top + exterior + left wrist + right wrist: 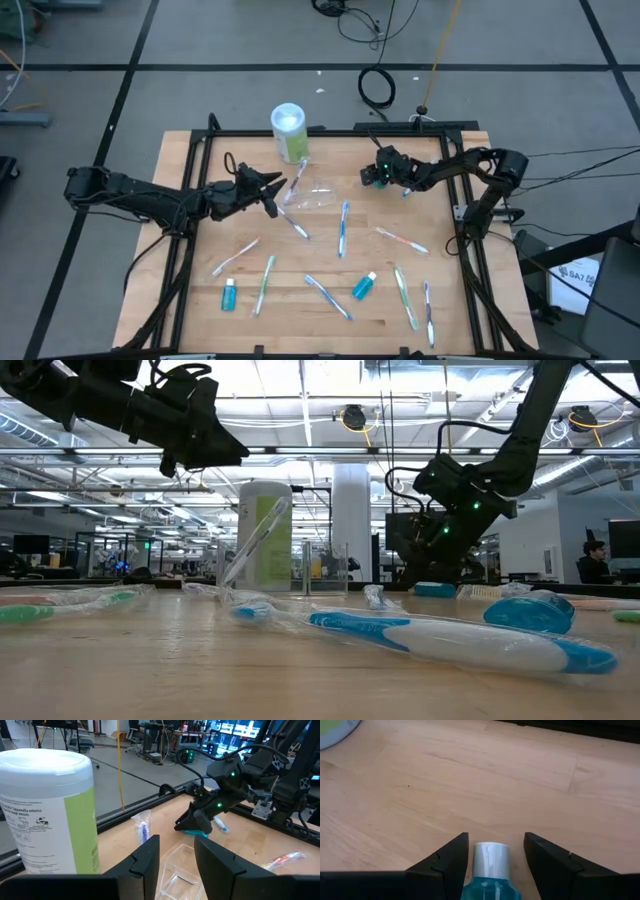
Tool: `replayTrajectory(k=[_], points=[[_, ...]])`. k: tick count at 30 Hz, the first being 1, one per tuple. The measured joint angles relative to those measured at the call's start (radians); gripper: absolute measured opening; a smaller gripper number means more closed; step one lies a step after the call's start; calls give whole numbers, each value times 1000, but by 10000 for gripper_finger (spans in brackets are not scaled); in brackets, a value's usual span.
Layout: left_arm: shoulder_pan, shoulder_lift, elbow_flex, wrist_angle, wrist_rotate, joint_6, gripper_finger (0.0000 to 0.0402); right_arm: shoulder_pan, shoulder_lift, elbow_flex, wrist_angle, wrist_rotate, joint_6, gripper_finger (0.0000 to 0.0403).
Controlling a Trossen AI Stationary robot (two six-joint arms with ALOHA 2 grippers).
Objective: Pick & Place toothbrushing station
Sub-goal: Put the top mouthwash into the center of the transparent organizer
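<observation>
The right gripper (494,851) sits low over the far right part of the wooden surface (470,300), its jaws spread to either side of a teal tube (490,870) with the white cap pointing forward between them. The fingers flank the tube with a narrow gap on each side — not yet pressing it, so far as the right wrist view shows.

The left gripper (268,190) hovers beside the green-and-white canister (288,130), higher than the clear plastic container (315,197) and to its left. Its jaws are parted and carry nothing.

Remaining items lie scattered on the surface: two more teal tubes (229,295) and (364,286) near the front edge, and wrapped toothbrushes (343,226) spread across the middle and right.

Handling assessment:
- The tube is probably light and rigid at the cap, softer along the body. Grasp across the body just behind the cap; a hard squeeze could deform it.
- The toothbrushes are slim and lie flat in what appears to be slick film — likely to slide or pivot. Take hold near mid-handle, jaws across the narrow width.
- The clear container looks thin-walled and light; grip one wall gently.
</observation>
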Motion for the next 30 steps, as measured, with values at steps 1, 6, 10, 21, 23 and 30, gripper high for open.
replayTrajectory(k=[1,6,10,21,23,30], points=[[0,0,0,0,0,1,129,0,0,0,-4,-1,-13,180],[0,0,0,0,0,1,129,0,0,1,-22,-20,-64,162],[0,0,0,0,0,0,129,-1,0,1,-26,-20,-77,145],[0,0,0,-1,0,1,129,-1,0,1,-26,-21,-113,93],[0,0,0,-1,0,1,129,-1,0,1,-26,-22,-114,91],[0,0,0,-1,0,2,129,-1,-7,0,-23,-28,-148,104]])
